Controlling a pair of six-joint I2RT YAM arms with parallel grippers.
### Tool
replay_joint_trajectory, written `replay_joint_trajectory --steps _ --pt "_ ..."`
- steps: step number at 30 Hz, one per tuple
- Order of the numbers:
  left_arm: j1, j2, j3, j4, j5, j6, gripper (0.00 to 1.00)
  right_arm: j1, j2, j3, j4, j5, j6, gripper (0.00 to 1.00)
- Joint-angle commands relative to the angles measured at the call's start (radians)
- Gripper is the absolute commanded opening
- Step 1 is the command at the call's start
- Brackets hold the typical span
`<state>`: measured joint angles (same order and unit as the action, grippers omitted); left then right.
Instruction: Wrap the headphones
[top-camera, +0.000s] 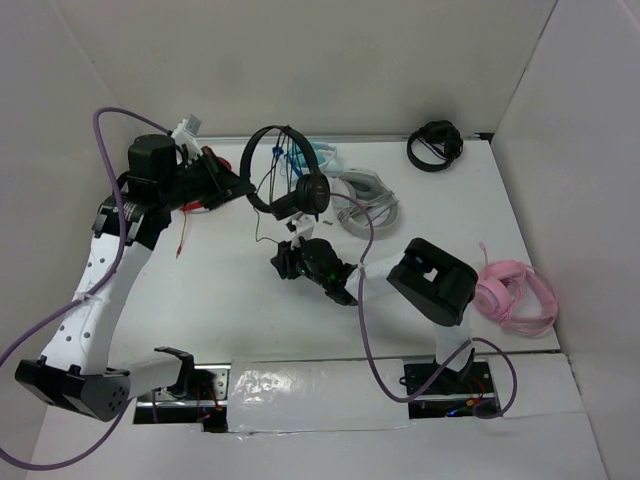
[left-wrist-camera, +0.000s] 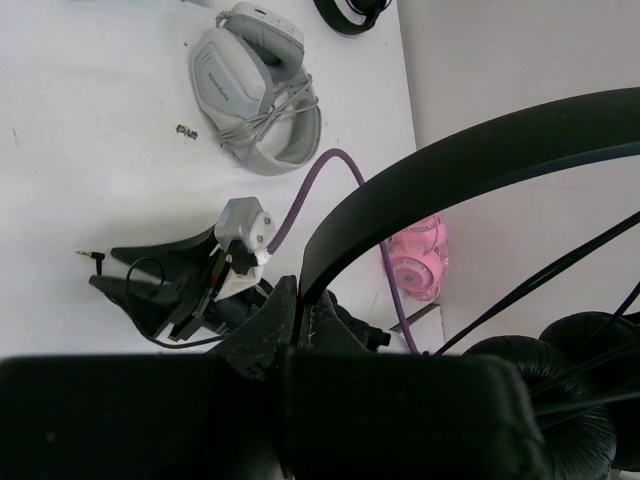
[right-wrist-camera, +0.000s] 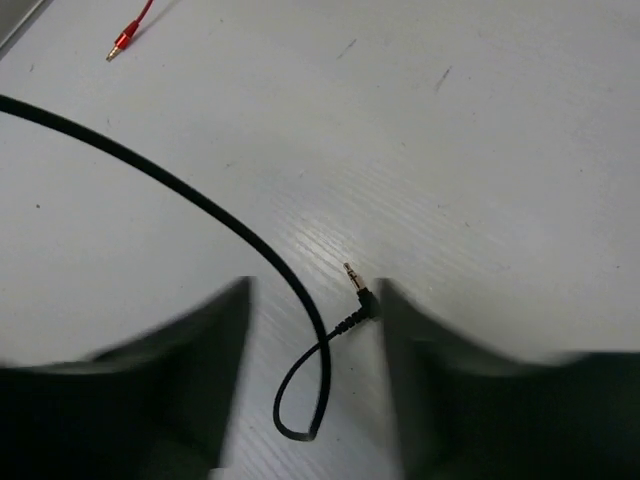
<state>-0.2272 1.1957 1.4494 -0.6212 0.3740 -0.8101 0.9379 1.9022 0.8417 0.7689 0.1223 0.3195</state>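
left hand (left-wrist-camera: 300, 318) clamps headphones (top-camera: 311, 190) headband | right hand (right-wrist-camera: 312, 350) open, straddling cable plug (right-wrist-camera: 357, 291)

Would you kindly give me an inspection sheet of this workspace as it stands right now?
Surface: white table, lightly scuffed.
Job's things: black headphones held by the headband; their jack plug hangs just above the table.
Clutter: grey headset, pink headphones, bundled black headset, red plug.
Grippers: left pincer shut on the headband; right pincer open, straddling the jack plug.
Cables: thin black cable loops beside the plug; purple arm cable runs to the right arm.
Surroundings: white walls on three sides.
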Motion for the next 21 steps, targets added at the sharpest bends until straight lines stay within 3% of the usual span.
replay_joint_trajectory --steps 1,4,8,12,21 --pt "-0.006 -0.053 0.052 0.038 0.016 0.006 0.0 0.002 0.015 0.048 -0.029 0.056 0.044 0.36" --pt "-0.004 -0.05 0.081 0.012 -0.042 0.015 0.0 -0.01 -0.038 -0.024 -0.058 0.097 0.049 0.0" --pt "0.04 -0.021 0.121 0.008 -0.015 0.048 0.0 -0.056 -0.12 -0.169 -0.014 0.076 0.104 0.0" --pt "0.068 -0.008 0.114 0.02 0.043 0.068 0.0 -0.178 -0.274 -0.317 0.017 0.028 0.167 0.0" --pt "0.106 -0.031 0.036 0.08 0.111 0.098 0.0 -0.415 -0.5 -0.366 -0.196 -0.044 0.179 0.0"
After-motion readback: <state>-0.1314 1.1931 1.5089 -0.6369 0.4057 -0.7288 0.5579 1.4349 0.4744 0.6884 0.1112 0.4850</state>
